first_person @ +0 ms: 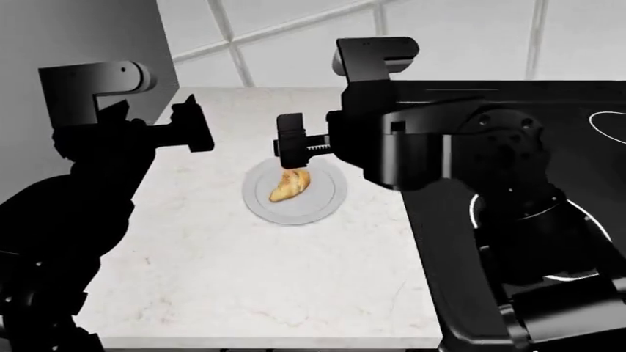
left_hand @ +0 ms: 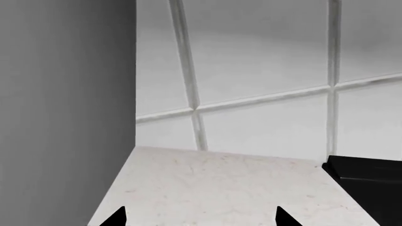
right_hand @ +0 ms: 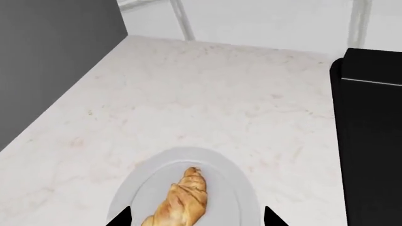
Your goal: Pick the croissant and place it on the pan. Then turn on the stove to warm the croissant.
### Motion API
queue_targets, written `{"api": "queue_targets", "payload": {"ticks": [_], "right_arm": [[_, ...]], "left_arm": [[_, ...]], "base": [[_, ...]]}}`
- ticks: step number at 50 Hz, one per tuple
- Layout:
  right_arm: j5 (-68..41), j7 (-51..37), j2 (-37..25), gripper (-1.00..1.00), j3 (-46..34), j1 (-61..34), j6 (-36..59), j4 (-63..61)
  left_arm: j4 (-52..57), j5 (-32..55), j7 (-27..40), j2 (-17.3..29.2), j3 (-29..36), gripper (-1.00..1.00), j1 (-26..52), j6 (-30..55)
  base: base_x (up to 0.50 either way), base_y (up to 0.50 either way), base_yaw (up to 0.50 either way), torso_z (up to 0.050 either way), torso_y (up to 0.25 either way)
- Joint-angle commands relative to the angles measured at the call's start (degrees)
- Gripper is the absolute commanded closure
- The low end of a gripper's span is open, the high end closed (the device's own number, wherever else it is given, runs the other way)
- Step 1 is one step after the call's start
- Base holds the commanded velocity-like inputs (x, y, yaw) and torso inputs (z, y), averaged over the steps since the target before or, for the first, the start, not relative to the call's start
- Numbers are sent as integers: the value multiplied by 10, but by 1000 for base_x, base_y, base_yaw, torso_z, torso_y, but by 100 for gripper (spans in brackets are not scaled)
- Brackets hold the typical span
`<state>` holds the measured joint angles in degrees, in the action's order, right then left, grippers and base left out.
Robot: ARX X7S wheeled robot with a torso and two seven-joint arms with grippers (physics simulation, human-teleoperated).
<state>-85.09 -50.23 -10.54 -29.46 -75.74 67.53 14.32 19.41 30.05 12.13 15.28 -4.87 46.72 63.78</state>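
The croissant (first_person: pixel 289 186), golden-brown, lies on a round white plate (first_person: pixel 326 202) on the pale counter. My right gripper (first_person: pixel 292 149) hangs just above it, open. In the right wrist view the croissant (right_hand: pixel 180 202) shows between the two spread fingertips of that gripper (right_hand: pixel 196 217), apart from both. My left gripper (first_person: pixel 192 127) is open over bare counter to the plate's left, and the left wrist view shows nothing between the tips of this gripper (left_hand: pixel 201 217). The black stove (first_person: pixel 558 117) with white burner rings stands right of the counter. The pan is out of view.
A grey vertical panel (first_person: pixel 78 33) closes the counter's left side, and a white tiled wall (first_person: pixel 293 37) runs along the back. My right arm covers much of the stove top. The stove's edge (right_hand: pixel 370 141) borders the counter close to the plate (right_hand: pixel 242 188).
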Motion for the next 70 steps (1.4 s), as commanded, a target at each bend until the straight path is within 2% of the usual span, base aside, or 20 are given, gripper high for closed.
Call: {"api": "queue_targets", "payload": {"ticks": [1, 25, 52, 70], "right_arm": [[47, 50, 25, -100, -43, -24, -8, 48], [148, 173, 60, -100, -133, -40, -87, 175], [165, 271, 101, -100, -198, -62, -127, 292], [-3, 301, 105, -100, -410, -105, -223, 363]], "left_arm": [[-5, 8, -4, 2, -8, -100, -4, -6], [-41, 0, -23, 10, 7, -100, -6, -49], [-104, -7, -36, 15, 11, -100, 0, -83], [-152, -19, -44, 15, 22, -100, 11, -115]], "base": [[0, 0, 0, 0, 0], [0, 0, 0, 0, 0], [0, 0, 0, 0, 0], [0, 0, 0, 0, 0]]}}
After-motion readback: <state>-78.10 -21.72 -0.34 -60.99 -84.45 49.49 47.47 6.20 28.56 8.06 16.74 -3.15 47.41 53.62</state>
